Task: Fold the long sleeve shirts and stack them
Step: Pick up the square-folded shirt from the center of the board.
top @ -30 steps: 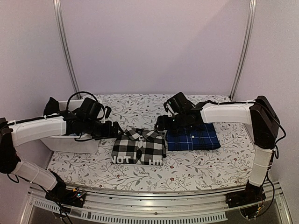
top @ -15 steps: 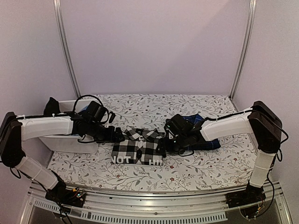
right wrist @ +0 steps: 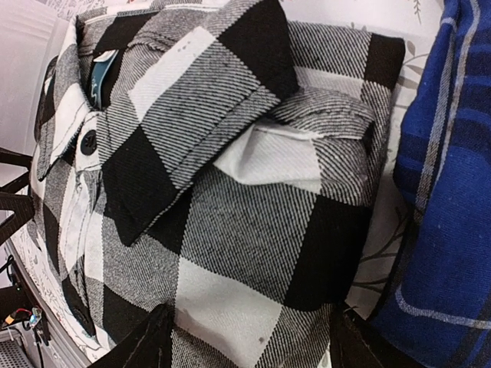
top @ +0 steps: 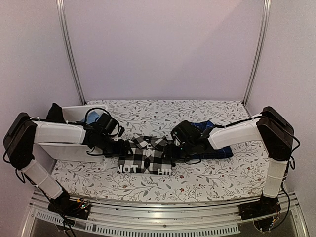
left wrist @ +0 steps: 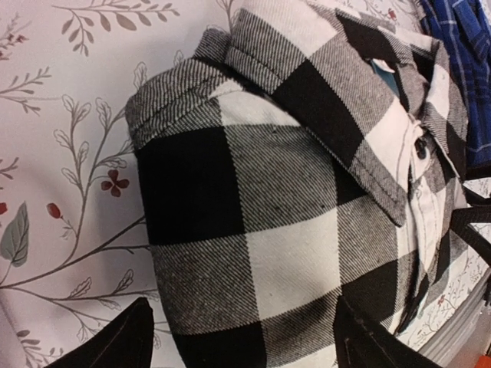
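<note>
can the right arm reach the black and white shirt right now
Probably yes: the right arm has its open fingers either side of the checked shirt, nothing between them; the navy shirt lies aside.

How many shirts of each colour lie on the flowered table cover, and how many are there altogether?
Black-and-white shirt: 1
Blue shirt: 1
Total: 2
</note>
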Action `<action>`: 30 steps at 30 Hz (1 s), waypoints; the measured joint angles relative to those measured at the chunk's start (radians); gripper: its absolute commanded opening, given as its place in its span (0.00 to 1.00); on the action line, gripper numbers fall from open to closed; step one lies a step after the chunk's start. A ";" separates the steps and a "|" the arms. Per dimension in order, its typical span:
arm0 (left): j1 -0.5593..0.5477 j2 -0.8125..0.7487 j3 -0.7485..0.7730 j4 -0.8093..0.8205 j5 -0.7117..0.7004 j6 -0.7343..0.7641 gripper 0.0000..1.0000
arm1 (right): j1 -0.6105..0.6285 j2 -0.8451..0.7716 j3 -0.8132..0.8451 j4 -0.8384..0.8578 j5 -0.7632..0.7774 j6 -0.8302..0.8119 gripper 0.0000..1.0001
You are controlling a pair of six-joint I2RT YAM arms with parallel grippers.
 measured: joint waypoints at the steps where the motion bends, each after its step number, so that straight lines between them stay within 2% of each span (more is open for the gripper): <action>1: 0.000 0.005 -0.002 0.006 0.000 -0.005 0.77 | 0.001 0.007 0.002 0.003 -0.001 0.001 0.67; 6: 0.000 0.041 -0.005 0.036 -0.002 -0.029 0.70 | 0.011 0.038 0.021 0.018 -0.005 0.003 0.64; 10: 0.000 0.069 -0.009 0.055 -0.001 -0.049 0.59 | 0.015 0.043 0.023 0.019 -0.004 0.008 0.62; 13: 0.000 0.085 -0.009 0.069 0.002 -0.058 0.45 | 0.015 0.043 0.023 0.019 -0.004 0.013 0.57; 16: -0.003 0.098 -0.008 0.084 0.009 -0.062 0.21 | 0.018 0.053 0.035 0.016 -0.005 0.014 0.50; 21: -0.010 0.100 0.001 0.082 0.026 -0.069 0.01 | 0.026 0.077 0.084 -0.006 -0.005 0.005 0.30; 27: -0.011 0.092 0.023 0.040 0.029 -0.066 0.00 | 0.027 0.104 0.168 -0.041 -0.011 -0.025 0.02; 30: -0.011 0.086 0.042 0.006 0.025 -0.066 0.00 | 0.027 0.114 0.216 -0.072 -0.014 -0.042 0.00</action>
